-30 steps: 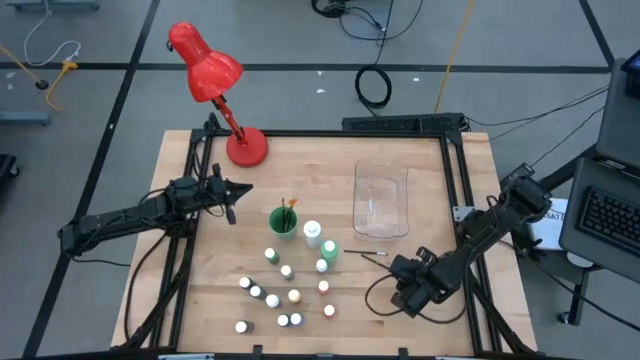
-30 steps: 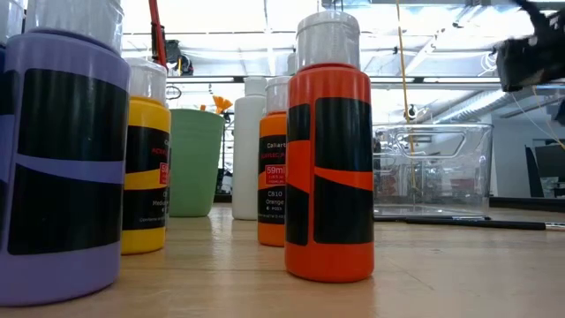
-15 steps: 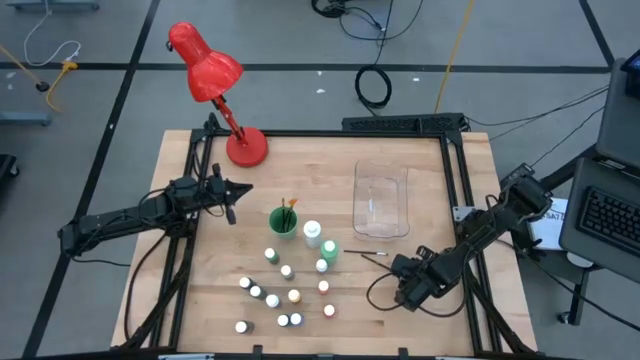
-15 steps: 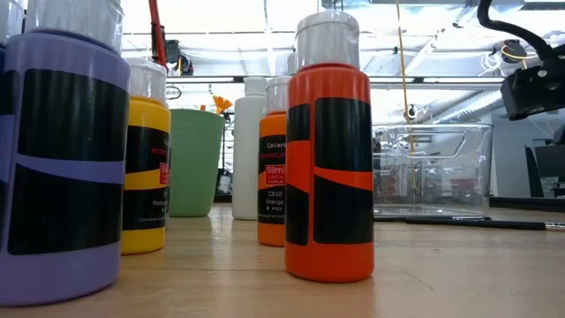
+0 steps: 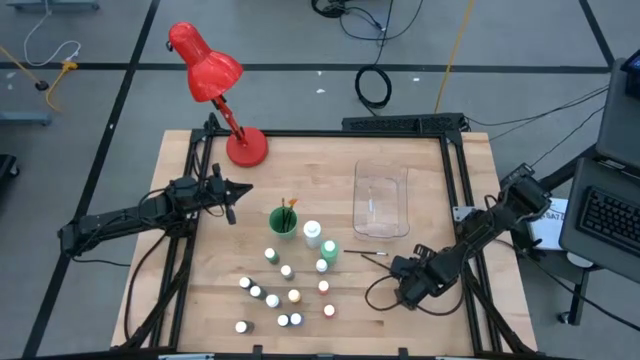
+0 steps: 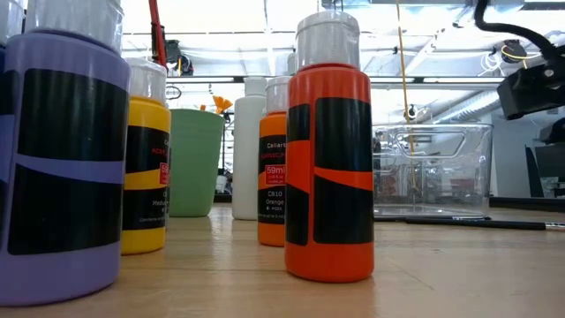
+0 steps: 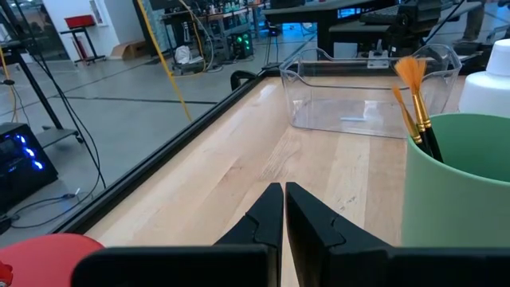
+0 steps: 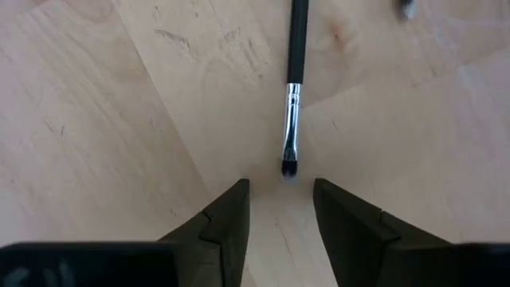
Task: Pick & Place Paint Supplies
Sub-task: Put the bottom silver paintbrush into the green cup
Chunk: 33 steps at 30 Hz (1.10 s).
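Paintbrush [image 8: 292, 96] flat on the table, bristle tip just beyond the spread right tool [image 8: 279, 209].

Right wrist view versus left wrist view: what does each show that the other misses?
Only the right wrist view shows a paintbrush lying flat on the wood, its tip just ahead of the open right hand. Only the left wrist view shows the green cup holding brushes, the clear tray and the shut left hand. Both show the wooden table.
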Each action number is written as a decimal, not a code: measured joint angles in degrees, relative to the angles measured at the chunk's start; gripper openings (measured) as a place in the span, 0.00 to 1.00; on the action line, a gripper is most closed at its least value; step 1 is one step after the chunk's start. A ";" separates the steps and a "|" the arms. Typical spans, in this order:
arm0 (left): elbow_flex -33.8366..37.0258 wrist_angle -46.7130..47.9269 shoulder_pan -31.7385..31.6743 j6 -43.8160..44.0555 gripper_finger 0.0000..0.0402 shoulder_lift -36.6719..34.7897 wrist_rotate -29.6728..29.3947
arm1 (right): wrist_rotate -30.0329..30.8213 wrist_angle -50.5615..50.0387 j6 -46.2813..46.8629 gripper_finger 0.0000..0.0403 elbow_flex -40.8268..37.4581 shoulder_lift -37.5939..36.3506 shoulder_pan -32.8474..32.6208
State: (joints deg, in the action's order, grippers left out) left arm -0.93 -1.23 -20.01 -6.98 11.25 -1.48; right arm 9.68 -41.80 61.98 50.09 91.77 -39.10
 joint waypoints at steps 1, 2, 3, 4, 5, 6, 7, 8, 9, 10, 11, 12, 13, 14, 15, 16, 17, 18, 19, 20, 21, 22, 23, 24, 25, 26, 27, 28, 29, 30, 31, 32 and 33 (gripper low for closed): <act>0.00 0.02 0.00 0.00 0.05 0.00 0.00 | -0.13 0.02 -0.69 0.33 0.00 0.00 0.41; 0.00 0.01 0.00 0.00 0.05 0.00 0.00 | -0.20 0.02 -1.32 0.33 0.00 0.00 0.77; 0.00 0.02 0.00 0.00 0.05 0.00 0.00 | -0.21 0.02 -1.71 0.33 0.00 0.00 1.15; 0.00 0.02 0.02 -0.02 0.05 0.00 0.00 | -0.13 0.02 -1.86 0.33 0.00 0.00 1.51; 0.00 0.01 0.01 -0.06 0.05 0.00 0.00 | 0.16 0.00 -1.85 0.33 -0.02 0.00 1.83; 0.00 0.02 0.02 -0.20 0.05 0.00 0.00 | 0.83 0.00 -1.72 0.33 -0.03 0.00 1.99; 0.00 0.02 0.02 -0.24 0.05 0.00 0.00 | 1.56 0.03 -1.49 0.33 -0.07 0.00 2.17; 0.00 0.02 0.00 -0.26 0.05 0.00 0.00 | 2.22 0.05 -1.45 0.33 -0.07 0.02 2.23; 0.00 0.02 0.00 -0.28 0.05 0.00 -0.01 | 2.76 0.06 -1.47 0.33 -0.09 0.04 2.24; 0.00 0.02 0.01 -0.28 0.05 0.00 -0.03 | 3.26 0.11 -1.57 0.33 -0.11 0.05 2.24; 0.00 0.02 0.01 -0.28 0.05 0.00 -0.04 | 3.54 0.17 -1.63 0.33 -0.11 0.15 2.24; 0.00 0.02 0.01 -0.31 0.05 0.00 -0.04 | 3.67 0.22 -1.62 0.33 -0.11 0.29 2.24; 0.00 0.02 0.02 -0.31 0.05 0.00 -0.04 | 3.73 0.24 -1.62 0.33 -0.11 0.40 2.24; 0.00 0.02 0.00 -0.31 0.05 0.00 -0.04 | 3.70 0.39 -1.62 0.33 -0.10 0.53 2.24; 0.00 0.04 0.02 -0.31 0.05 0.00 -0.04 | 3.39 0.66 -1.62 0.32 -0.08 0.73 2.24; 0.00 0.04 0.00 -0.31 0.05 0.00 -0.05 | 2.86 1.05 -1.61 0.32 -0.04 1.01 2.28; 0.00 0.04 0.02 -0.29 0.05 0.00 -0.04 | 2.16 1.50 -1.58 0.31 -0.02 1.23 2.30; 0.00 0.04 0.01 -0.28 0.05 0.00 -0.04 | 1.40 1.85 -1.48 0.30 0.00 1.57 2.34; 0.00 0.06 0.02 -0.31 0.05 0.00 -0.05 | 0.40 2.05 -1.54 0.28 0.00 1.82 2.35; 0.00 0.04 0.02 -0.28 0.05 0.00 -0.06 | -0.46 2.14 -1.49 0.26 0.00 1.97 2.35; 0.00 0.07 0.02 -0.28 0.05 0.00 -0.07 | -1.24 2.17 -1.51 0.23 0.00 2.04 2.35; 0.00 0.07 0.02 -0.28 0.05 0.00 -0.07 | -2.26 2.17 -1.79 0.20 0.00 2.06 2.34; 0.00 0.07 0.00 -0.28 0.05 0.00 -0.07 | -2.86 2.18 -2.50 0.16 0.00 2.08 2.34; 0.00 0.07 0.00 -0.28 0.05 0.00 -0.07 | -3.59 2.19 -3.36 0.12 0.00 2.10 2.35; -0.02 0.07 0.00 -0.28 0.05 0.00 -0.07 | -4.42 2.26 -4.19 0.08 0.00 2.10 2.35; 0.00 0.07 0.01 -0.28 0.05 0.00 -0.07 | -5.62 2.30 -4.62 0.05 0.00 2.08 2.35; -0.02 0.07 0.02 -0.28 0.05 0.00 -0.07 | -6.78 2.34 -4.82 0.03 -0.02 2.08 2.39; -0.02 0.07 0.02 -0.28 0.05 0.00 -0.07 | -8.04 2.41 -4.82 0.02 -0.02 2.08 2.41; -0.02 0.07 0.01 -0.28 0.05 0.00 -0.08 | -9.22 2.63 -4.51 0.02 0.01 2.08 2.41; -0.02 0.07 0.01 -0.28 0.05 0.00 -0.09 | -9.96 2.89 -4.38 0.03 0.30 2.05 2.37; -0.02 0.09 0.02 -0.28 0.05 0.00 -0.09 | -10.22 3.00 -4.58 0.02 0.98 2.03 2.17; -0.02 0.09 0.01 -0.28 0.05 0.00 -0.09 | -10.15 2.96 -5.27 0.02 1.84 2.03 1.85; -0.02 0.10 0.01 -0.28 0.05 0.00 -0.09 | -10.22 2.58 -5.96 0.01 2.74 2.09 1.42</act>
State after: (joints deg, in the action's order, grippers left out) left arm -0.95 -1.14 -20.00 -7.27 11.25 -1.56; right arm -0.54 -39.22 56.02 52.82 93.86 -37.68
